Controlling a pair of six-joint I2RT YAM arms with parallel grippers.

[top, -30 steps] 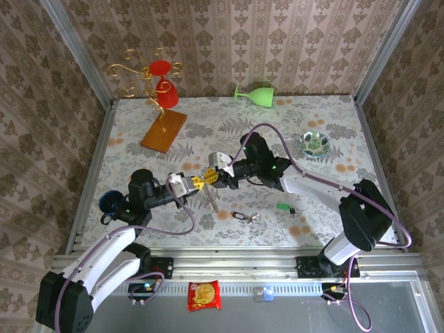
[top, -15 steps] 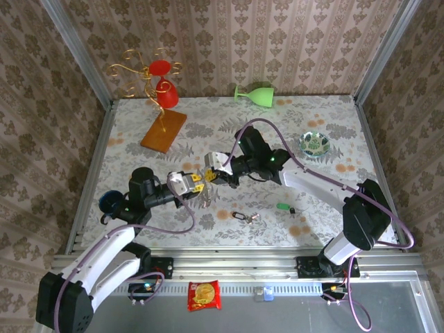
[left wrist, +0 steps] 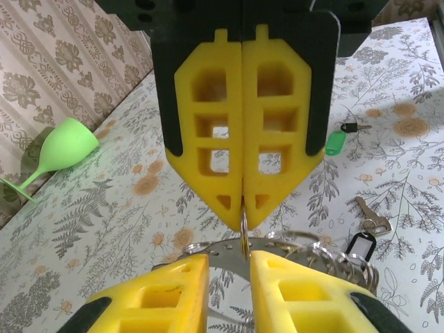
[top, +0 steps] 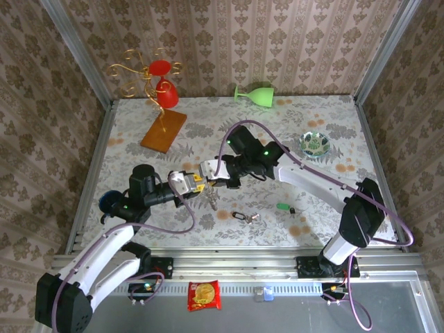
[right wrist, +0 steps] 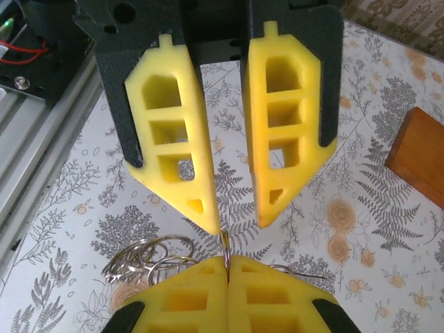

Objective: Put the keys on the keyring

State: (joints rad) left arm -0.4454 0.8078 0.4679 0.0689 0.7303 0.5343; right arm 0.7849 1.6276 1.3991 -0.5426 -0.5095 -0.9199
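Right gripper has slid left and clamped shut on the bunch of thin silver wire keyrings, left gripper has eased slightly apart around it, and the green-headed metal key and silver key with dark tag stay on the floral-patterned table.

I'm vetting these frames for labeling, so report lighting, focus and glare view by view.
Top external: even diffuse light, sharp, only faint shadows on the table, but the green key is tiny. Left wrist: bright, no glare; the green goblet throws a soft shadow. Right wrist: the keyring glints slightly, background fairly sharp.
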